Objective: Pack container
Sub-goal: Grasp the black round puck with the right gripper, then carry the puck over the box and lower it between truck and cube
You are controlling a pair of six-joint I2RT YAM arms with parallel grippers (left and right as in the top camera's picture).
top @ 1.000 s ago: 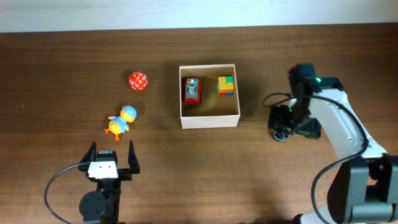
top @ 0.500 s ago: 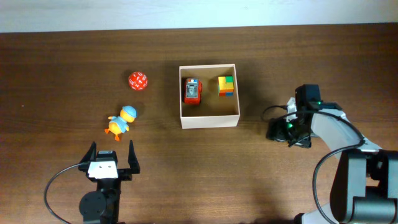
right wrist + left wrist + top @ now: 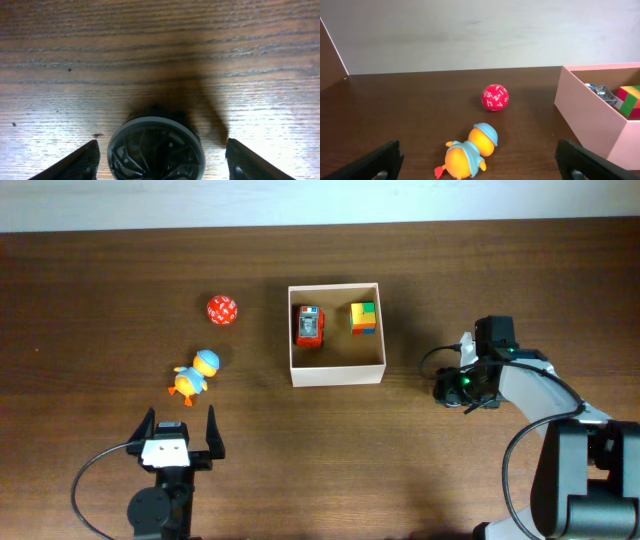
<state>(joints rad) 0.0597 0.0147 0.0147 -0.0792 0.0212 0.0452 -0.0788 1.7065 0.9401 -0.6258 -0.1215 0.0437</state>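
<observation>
The container (image 3: 336,376), a white-walled square box with a tan floor, sits at mid-table and holds a red toy car (image 3: 310,325) and a colourful cube (image 3: 363,318). A red ball (image 3: 222,309) and an orange duck with a blue cap (image 3: 194,374) lie to its left. My left gripper (image 3: 180,442) is open and empty, in front of the duck. My right gripper (image 3: 452,388) is open, low over a black round wheel-like thing (image 3: 156,147) that lies between its fingers (image 3: 162,161). The left wrist view shows the duck (image 3: 470,150), the ball (image 3: 494,97) and the container's wall (image 3: 590,117).
A pale wall runs along the table's far edge (image 3: 320,228). The right arm's cable (image 3: 430,360) loops near the container's right side. The table surface is dark brown wood.
My right gripper has come down over the black round thing. The left arm and the toys have not moved.
</observation>
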